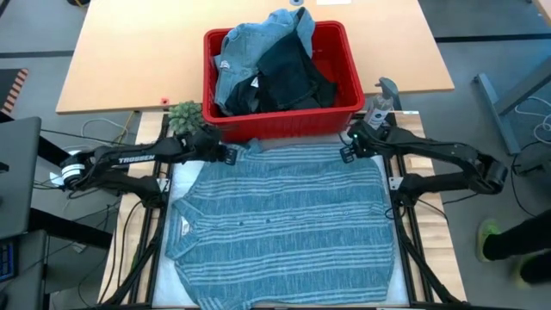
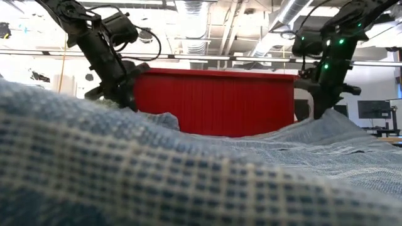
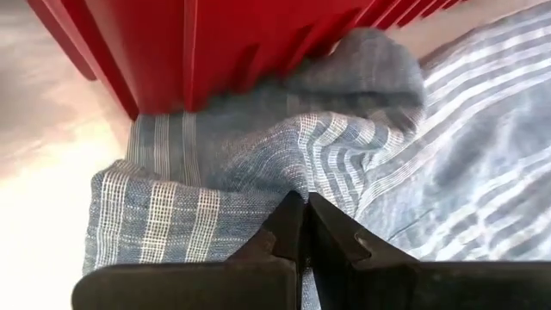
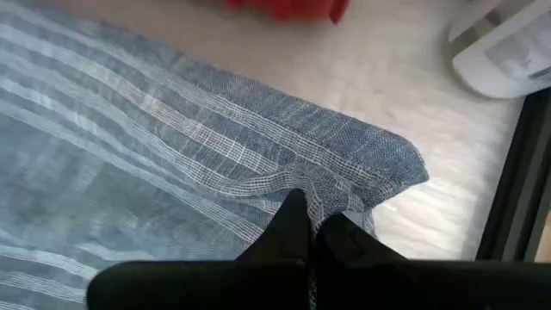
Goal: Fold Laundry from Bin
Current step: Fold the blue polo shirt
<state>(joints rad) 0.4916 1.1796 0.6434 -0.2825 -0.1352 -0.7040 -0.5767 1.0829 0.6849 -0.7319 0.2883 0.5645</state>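
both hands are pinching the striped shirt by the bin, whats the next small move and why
Probably lift both corners together and carry them away from the bin, folding that edge over. The left hand and right hand are each shut on a corner of the striped shirt, which already lies spread flat on the table with that edge against the bin's wall, so the grips look set for a fold.

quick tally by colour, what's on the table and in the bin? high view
Blue striped: 1, the shirt spread flat, both grippers pinching its far corners
Light blue: 1, denim piece in the bin
Dark: 1, garment in the bin
Red: 1, the bin
Green: 1, small plant
White: 1, spray bottle
Total: at least 6
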